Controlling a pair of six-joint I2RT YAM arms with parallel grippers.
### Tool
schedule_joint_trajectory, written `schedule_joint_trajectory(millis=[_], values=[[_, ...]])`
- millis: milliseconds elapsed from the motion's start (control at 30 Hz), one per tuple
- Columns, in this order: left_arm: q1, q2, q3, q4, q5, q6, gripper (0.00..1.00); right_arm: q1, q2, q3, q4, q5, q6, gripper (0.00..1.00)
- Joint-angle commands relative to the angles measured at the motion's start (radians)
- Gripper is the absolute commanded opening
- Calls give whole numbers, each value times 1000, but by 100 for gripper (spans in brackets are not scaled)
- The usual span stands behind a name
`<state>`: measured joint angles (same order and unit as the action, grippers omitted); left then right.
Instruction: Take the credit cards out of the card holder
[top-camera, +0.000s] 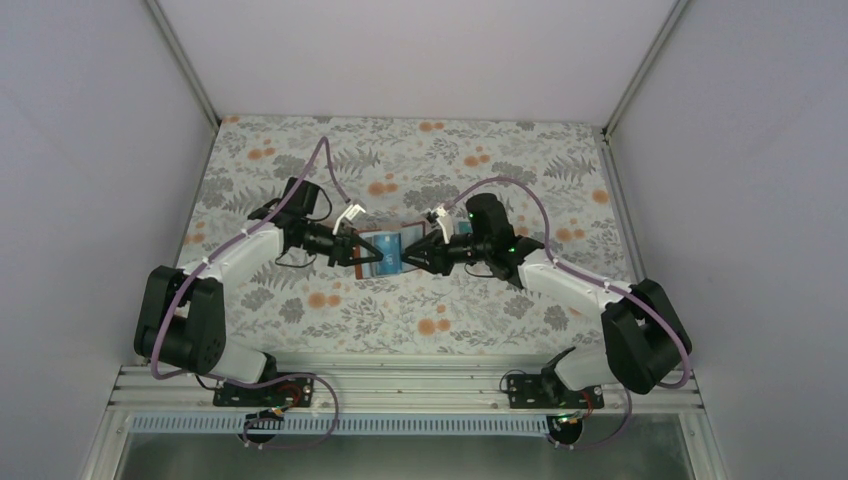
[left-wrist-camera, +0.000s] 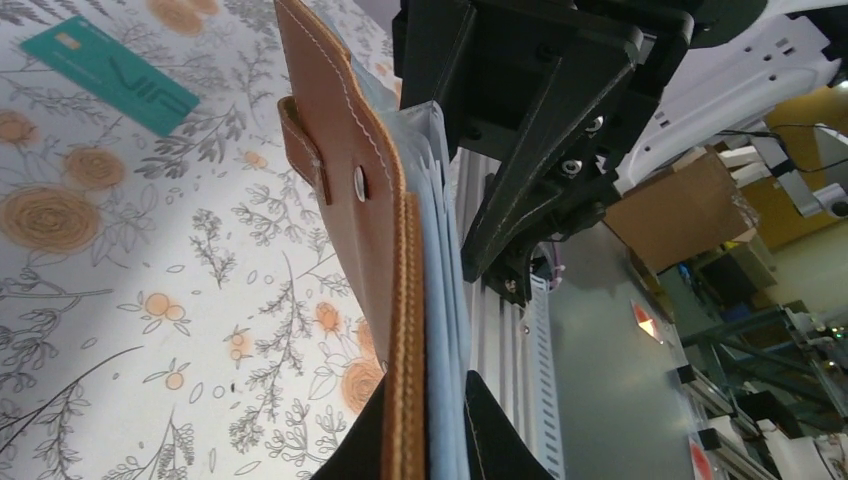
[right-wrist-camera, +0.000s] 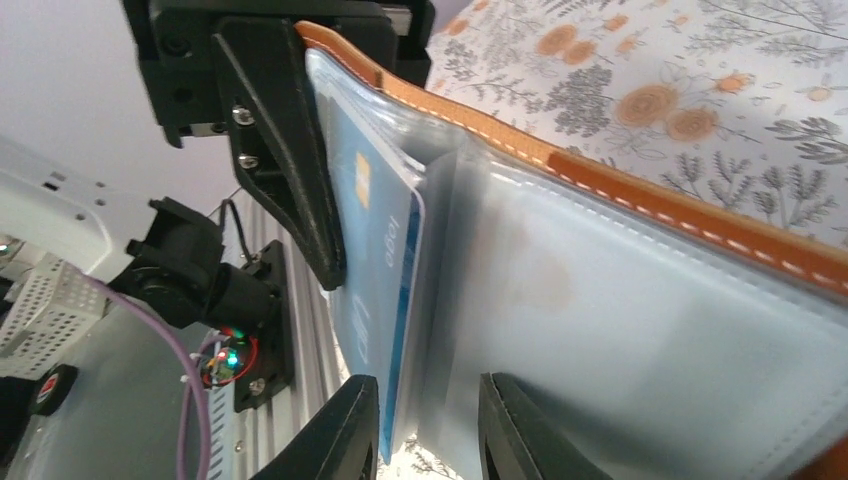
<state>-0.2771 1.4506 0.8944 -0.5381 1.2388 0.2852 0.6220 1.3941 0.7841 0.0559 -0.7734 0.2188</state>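
Note:
The brown leather card holder (top-camera: 381, 252) hangs above the floral cloth between both arms, opened out. My left gripper (left-wrist-camera: 428, 400) is shut on its edge, with leather and pale blue pockets (left-wrist-camera: 445, 300) pinched between the fingers. In the right wrist view a blue card (right-wrist-camera: 385, 230) sticks out of a clear pocket of the card holder (right-wrist-camera: 620, 300). My right gripper (right-wrist-camera: 428, 385) stands open with its jaws on either side of the card's free end, a gap showing. A teal-green card (left-wrist-camera: 110, 75) lies flat on the cloth.
The floral cloth (top-camera: 330, 150) covers the table between white side walls. A metal rail (top-camera: 400, 385) with both arm bases runs along the near edge. The left gripper's black body (right-wrist-camera: 270, 130) sits close to the right fingers.

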Motion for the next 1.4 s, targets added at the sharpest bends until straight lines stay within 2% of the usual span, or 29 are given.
schedule_joint_trajectory(millis=[0,133,267,333,367,467,567,667,833,967,1067,1133,1367], values=[[-8,-28,37,-25,124,81,2,-8,3,1,68,-98,4,27],[-17,-24,38,-28,116,85,2,-4,27,20,101,-161,11,20],[-19,-23,38,-29,114,86,2,-1,26,22,110,-202,6,6],[-18,-23,38,-28,115,86,2,-1,13,21,89,-187,-7,4],[-19,-22,38,-28,116,87,4,-3,3,19,74,-174,-18,4],[-18,-21,36,-30,125,91,18,-18,-28,12,22,-153,-55,4],[-19,-21,36,-47,145,113,21,-38,-49,20,-32,-155,-86,4],[-18,-21,39,-63,164,133,20,-44,-62,30,-64,-156,-112,4],[-18,-22,39,-65,156,134,3,-53,-60,38,-66,-182,-114,6],[-19,-23,42,-70,160,138,2,-54,-66,29,-64,-188,-123,18],[-18,-22,42,-72,167,142,2,-64,-75,11,-58,-204,-131,20],[-18,-20,44,-76,174,148,2,-65,-72,3,-56,-221,-128,19],[-19,-20,47,-86,183,159,2,-66,-61,3,-37,-261,-123,5]])
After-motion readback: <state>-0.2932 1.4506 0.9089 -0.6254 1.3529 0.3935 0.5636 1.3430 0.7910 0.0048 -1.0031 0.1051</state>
